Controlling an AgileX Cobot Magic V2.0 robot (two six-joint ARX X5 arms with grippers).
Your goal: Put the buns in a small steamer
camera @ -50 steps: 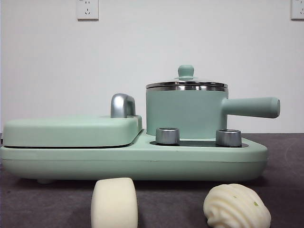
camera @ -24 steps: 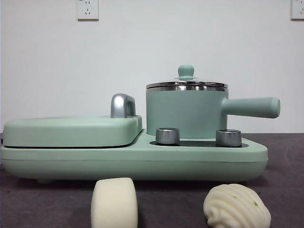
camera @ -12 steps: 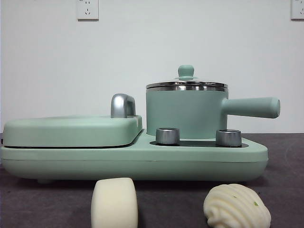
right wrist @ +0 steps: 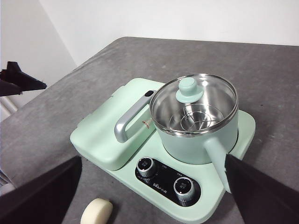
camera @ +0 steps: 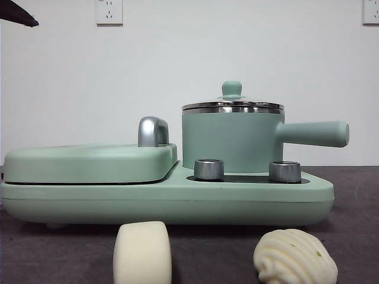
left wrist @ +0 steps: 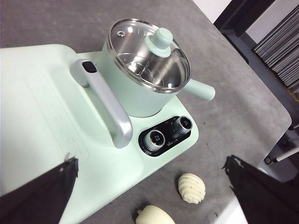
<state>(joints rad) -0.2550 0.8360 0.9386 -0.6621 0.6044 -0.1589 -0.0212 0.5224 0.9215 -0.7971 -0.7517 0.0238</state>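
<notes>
steamer (camera: 232, 141) upright, handle (camera: 314, 134) pointing right (horizontal).

The small steamer (camera: 231, 141) has a matt mint-green body, a polished steel rim and a clear glossy lid (left wrist: 148, 48). The griddle's handle (camera: 153, 131) is shiny chrome. The buns (camera: 142, 252) look matt: one smooth, one ridged. The table (right wrist: 261, 60) is dull grey.
</notes>
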